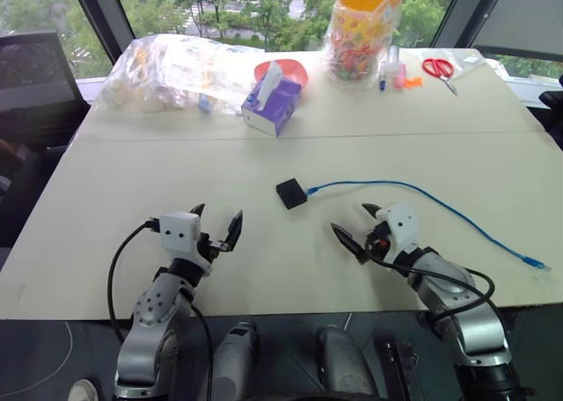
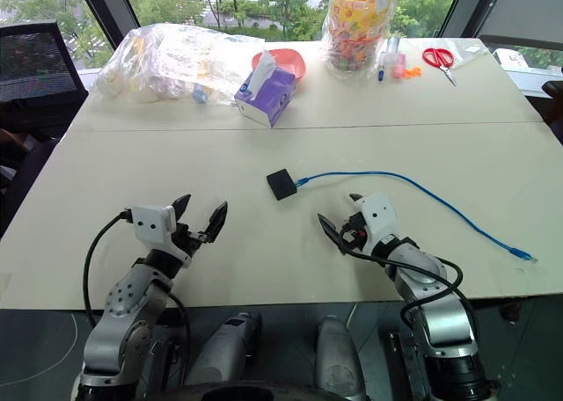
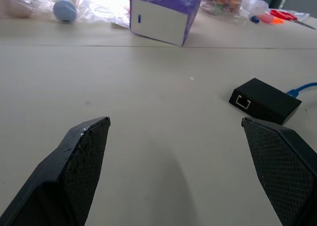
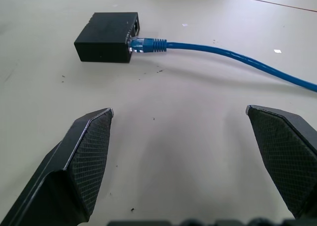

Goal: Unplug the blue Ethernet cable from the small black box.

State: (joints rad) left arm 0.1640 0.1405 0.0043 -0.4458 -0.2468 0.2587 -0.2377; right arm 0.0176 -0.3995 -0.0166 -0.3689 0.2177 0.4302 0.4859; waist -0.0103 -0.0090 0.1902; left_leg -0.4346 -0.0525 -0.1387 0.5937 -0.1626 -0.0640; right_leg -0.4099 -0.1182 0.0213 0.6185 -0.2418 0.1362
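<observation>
The small black box [image 1: 291, 193] lies flat near the middle of the beige table [image 1: 106, 199]. The blue Ethernet cable [image 1: 422, 194] is plugged into the box's right side by its clear plug [image 4: 136, 44] and trails right to a loose plug [image 1: 534, 262] near the table's right edge. My left gripper [image 1: 216, 226] hovers open to the near left of the box. Open too, my right gripper [image 1: 355, 224] sits just in front of the box and cable, pointing toward them. Nothing is held by either. The box [image 3: 265, 100] also shows in the left wrist view.
A purple tissue box [image 1: 273, 102] stands behind the black box. Along the far edge are a clear plastic bag [image 1: 171, 67], a red bowl [image 1: 290, 69], a jar of coloured items [image 1: 362, 27], pens and red scissors [image 1: 438, 69]. A seam [image 1: 308, 137] crosses the table.
</observation>
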